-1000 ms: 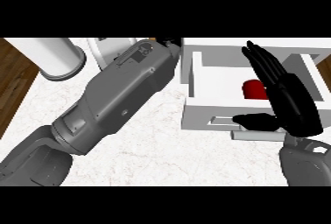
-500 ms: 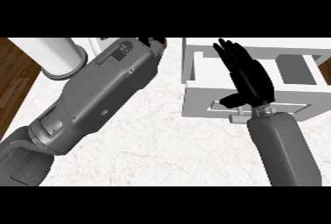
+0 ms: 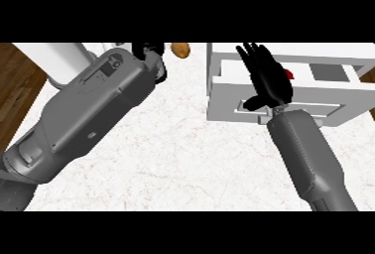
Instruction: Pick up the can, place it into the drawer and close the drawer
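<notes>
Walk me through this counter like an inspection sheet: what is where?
Surface: white marble counter.
Job's things: drawer open at the right; red can inside it, mostly hidden by the right hand.
Clutter: brown object at the far edge; white cylinder far left.
Hands: right hand open, fingers straight, over the drawer; left hand mostly cut off by the top edge of the view.
Cables: nothing seen.
Surroundings: wooden floor at the left.
</notes>
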